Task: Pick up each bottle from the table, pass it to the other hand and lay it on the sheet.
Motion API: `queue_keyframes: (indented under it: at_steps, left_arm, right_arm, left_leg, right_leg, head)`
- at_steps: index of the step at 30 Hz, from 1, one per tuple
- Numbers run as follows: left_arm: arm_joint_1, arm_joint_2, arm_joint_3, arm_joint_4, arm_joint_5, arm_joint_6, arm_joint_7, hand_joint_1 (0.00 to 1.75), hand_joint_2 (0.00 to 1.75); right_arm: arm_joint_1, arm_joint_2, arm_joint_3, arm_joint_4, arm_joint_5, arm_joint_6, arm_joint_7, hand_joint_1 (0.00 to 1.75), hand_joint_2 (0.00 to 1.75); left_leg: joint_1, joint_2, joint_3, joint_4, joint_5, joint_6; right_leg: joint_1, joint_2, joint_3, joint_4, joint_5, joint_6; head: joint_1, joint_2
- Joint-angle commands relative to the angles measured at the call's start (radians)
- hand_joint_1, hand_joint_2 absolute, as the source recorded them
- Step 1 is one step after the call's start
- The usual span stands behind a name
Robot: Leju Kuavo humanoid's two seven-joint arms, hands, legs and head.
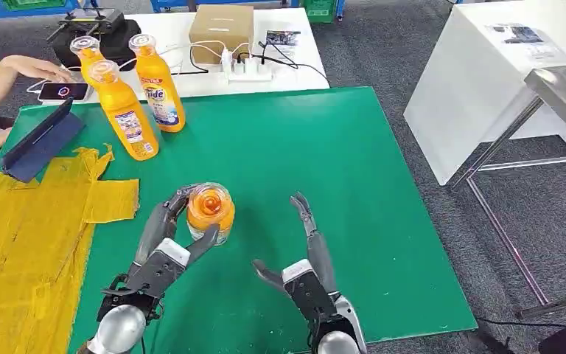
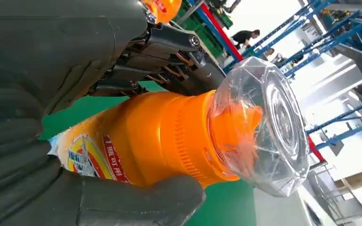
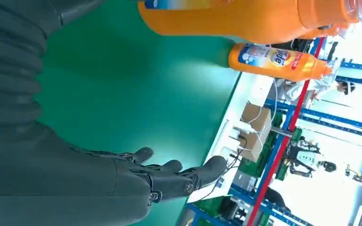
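Left hand (image 1: 163, 254) grips an orange bottle (image 1: 211, 212) (upright); right hand (image 1: 304, 269) spread, holding nothing.

Green table (image 1: 324, 177) bears three upright bottles (image 1: 127, 110) and yellow sheet (image 1: 22, 243).

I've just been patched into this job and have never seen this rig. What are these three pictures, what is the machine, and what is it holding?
It is a humanoid robot with two silver arms ending in many-fingered hands. The head view looks down from its body onto a green table mat. The other two views come from cameras at each wrist and are turned sideways. The left hand grips an orange plastic bottle with a clear cap above the mat. The right hand is open and holds nothing. Three more orange bottles stand at the mat's far left. A crumpled yellow sheet lies along the left side. A person's hand rests near a phone at the far left.
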Motion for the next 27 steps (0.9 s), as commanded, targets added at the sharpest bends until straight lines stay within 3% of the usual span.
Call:
queue_keyframes:
  at_steps: [1, 5, 8, 13, 15, 23, 27]
  left_arm:
    - [-0.001, 0.058, 0.086, -0.056, -0.086, 0.028, 0.024, 1.75, 1.75]
    - [-0.013, 0.063, 0.098, -0.042, -0.272, 0.119, 0.079, 1.75, 1.75]
    - [-0.063, 0.076, 0.083, 0.016, -0.594, 0.175, 0.222, 1.75, 1.75]
    - [-0.24, 0.078, 0.073, 0.338, -1.025, 0.112, 0.497, 1.75, 1.75]
    - [-0.274, 0.07, 0.084, 0.426, -1.064, 0.124, 0.516, 1.75, 1.75]
    - [-0.265, 0.07, 0.086, 0.417, -1.079, 0.114, 0.523, 1.75, 1.75]
    - [-0.374, 0.116, -0.001, 0.642, -1.113, 0.077, 0.669, 1.75, 1.75]
  right_arm:
    - [0.004, -0.013, -0.048, -0.026, 0.019, -0.011, -0.003, 0.0, 1.75]
    - [0.018, -0.008, -0.066, -0.051, 0.031, -0.014, -0.002, 0.0, 1.75]
    - [0.042, -0.013, -0.09, -0.112, 0.048, -0.026, 0.005, 0.0, 1.75]
    - [0.046, -0.003, -0.153, -0.23, 0.055, 0.019, 0.022, 0.0, 1.75]
    - [0.044, -0.001, -0.159, -0.255, 0.057, 0.028, 0.02, 0.0, 1.75]
    - [0.048, 0.001, -0.158, -0.251, 0.058, 0.025, 0.017, 0.0, 1.75]
    - [0.035, -0.003, -0.163, -0.269, 0.05, 0.026, 0.004, 0.0, 1.75]
  left_leg:
    - [0.001, 0.003, 0.005, 0.0, -0.002, 0.0]
    - [0.001, 0.001, 0.002, 0.0, -0.001, 0.0]
    - [0.0, 0.0, 0.002, 0.0, -0.001, 0.0]
    - [0.0, -0.005, 0.004, -0.001, 0.001, 0.0]
    - [0.0, -0.004, 0.004, 0.0, 0.001, 0.0]
    - [0.0, 0.0, 0.005, 0.0, 0.0, 0.0]
    - [0.001, -0.001, 0.006, 0.0, 0.0, 0.0]
  right_leg:
    - [0.001, 0.003, 0.004, 0.0, -0.002, -0.004]
    - [0.001, 0.0, 0.002, 0.0, -0.001, -0.002]
    - [0.001, 0.0, 0.002, 0.0, -0.001, -0.002]
    - [0.0, -0.005, 0.004, 0.0, -0.002, -0.003]
    - [0.001, -0.004, 0.004, 0.0, -0.001, -0.003]
    - [0.001, -0.001, 0.004, 0.0, 0.0, -0.002]
    - [0.001, -0.002, 0.005, 0.0, -0.001, -0.003]
  head:
    - [0.0, 0.0]
    - [0.0, 0.0]
    - [0.0, 0.0]
    - [0.0, 0.0]
    - [0.0, 0.0]
    - [0.0, 0.0]
    - [0.0, 0.0]
